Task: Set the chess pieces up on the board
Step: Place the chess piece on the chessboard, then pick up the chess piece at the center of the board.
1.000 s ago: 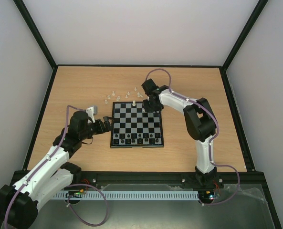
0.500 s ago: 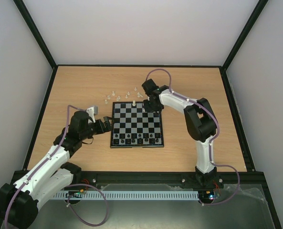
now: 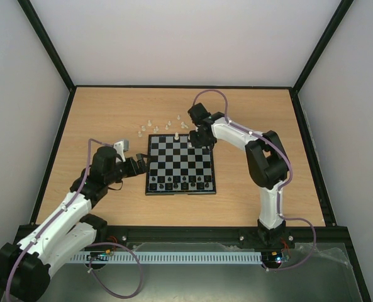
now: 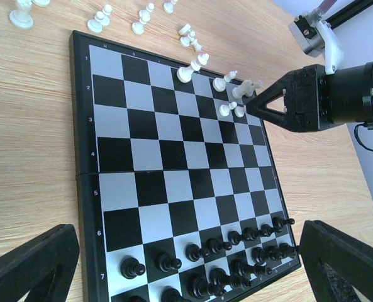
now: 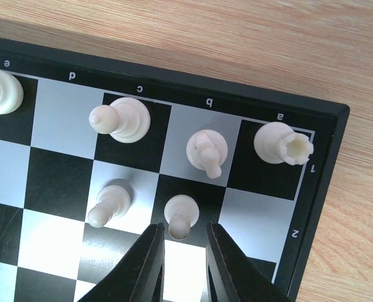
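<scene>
Pale plain walls (image 3: 173, 38) with black frame posts (image 3: 48, 44) close the room on three sides. The light is even.

Counter (image 3: 111, 107): light wood-grain top, matt and level, so small pieces should stand on it without sliding.

Board (image 3: 180, 155): black and silver-grey checks with a dark border. It lies flat about midway between the counter's left and right edges, where both arms can reach it.

Left hand (image 3: 141, 165): sits just beside the board's left border, fingers spread wide, holding nothing. It is judged to be waiting clear of the working corner.

Right hand (image 5: 185, 236): low over the board corner nearest the counter's far right corner. The fingers are parted narrowly, one on each side of a white pawn (image 5: 181, 211). Whether they press it cannot be told. The judged step is seating this pawn on the second rank.

Black pieces (image 4: 236, 239): two ranks along the board side facing the counter's near edge. That army appears set.

Placed white men: rook (image 5: 280, 143), knight (image 5: 206, 151) and bishop (image 5: 120, 119) run along the back rank from the corner. A second pawn (image 5: 111, 202) stands before the bishop.

Loose white pieces (image 3: 155, 128): scattered on bare wood between the board and the counter's far edge, left of centre, awaiting placement. The task is judged a little past halfway.
</scene>
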Motion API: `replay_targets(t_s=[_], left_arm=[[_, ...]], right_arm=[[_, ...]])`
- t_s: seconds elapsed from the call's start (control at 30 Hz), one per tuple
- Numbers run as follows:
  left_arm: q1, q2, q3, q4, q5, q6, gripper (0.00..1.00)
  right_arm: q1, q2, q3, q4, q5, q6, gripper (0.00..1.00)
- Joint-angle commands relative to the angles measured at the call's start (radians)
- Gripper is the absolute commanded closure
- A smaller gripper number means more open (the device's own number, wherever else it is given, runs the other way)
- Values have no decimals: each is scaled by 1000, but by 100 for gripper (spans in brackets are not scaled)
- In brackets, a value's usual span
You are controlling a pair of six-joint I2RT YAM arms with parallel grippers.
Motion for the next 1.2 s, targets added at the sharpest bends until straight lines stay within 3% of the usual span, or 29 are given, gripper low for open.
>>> replay_targets(t_s=[0.0, 0.23, 0.37, 0.73, 1.17], left_arm=[[7, -14, 9, 14, -4, -2, 1], [7, -50, 7, -11, -15, -6, 1], [6, -57, 2, -13, -17, -7, 1], [8, -74, -5, -22, -13, -6, 1], [8, -78, -3, -32, -21, -3, 1]], right_arm=[[7, -50, -13, -42, -1, 8, 78], [7, -129, -5, -51, 15, 9, 69], [7, -110, 79, -73, 27, 3, 66], [5, 174, 497, -185, -15, -49, 62], [5, 420, 727, -222, -51, -72, 68]])
